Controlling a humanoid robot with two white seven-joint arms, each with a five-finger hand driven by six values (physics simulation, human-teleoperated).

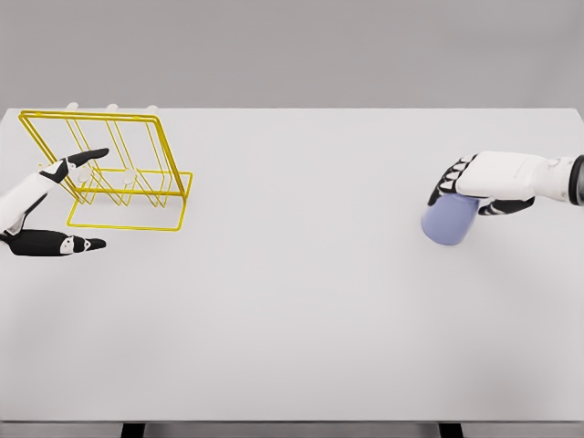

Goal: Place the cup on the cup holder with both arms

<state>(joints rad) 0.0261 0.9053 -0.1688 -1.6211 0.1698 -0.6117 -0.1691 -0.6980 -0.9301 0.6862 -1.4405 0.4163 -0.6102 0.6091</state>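
Two hands working: my right hand (479,184) wraps the blue cup (449,221) at the surface's (301,319) right side, well apart from the yellow cup holder (114,169); my left hand (55,205) spread beside it. Risk: cup slips mid-transfer, grip looks top-heavy

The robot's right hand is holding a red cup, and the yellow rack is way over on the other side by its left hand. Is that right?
Not quite. The cup is light blue, not red, as the head view shows. The rest is true: the right hand is closed on it at the right side of the table, and the yellow rack stands far over by the open left hand.
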